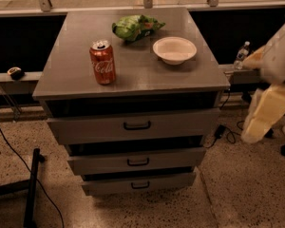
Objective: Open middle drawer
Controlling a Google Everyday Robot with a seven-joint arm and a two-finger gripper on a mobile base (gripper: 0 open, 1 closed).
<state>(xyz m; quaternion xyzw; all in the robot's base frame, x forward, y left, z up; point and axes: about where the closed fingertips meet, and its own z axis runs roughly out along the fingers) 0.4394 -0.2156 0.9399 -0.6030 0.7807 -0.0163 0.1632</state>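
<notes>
The grey metal cabinet (133,80) has three drawers stacked in its front. The middle drawer (99,163) has a medium-height front panel and a small black bar handle (138,162) at its centre. A dark gap shows above its panel, and none of its inside shows. The top drawer (85,127) has the tallest panel and the bottom drawer (109,185) the thinnest. My gripper (256,127) is on the cream-coloured arm at the right edge, well to the right of the cabinet and touching nothing.
On the cabinet top stand a red cola can (102,62), a white bowl (175,50) and a green chip bag (135,27). A water bottle (241,55) stands on the ledge at right. Cables (228,132) lie on the floor at right; a black stand (31,189) is at left.
</notes>
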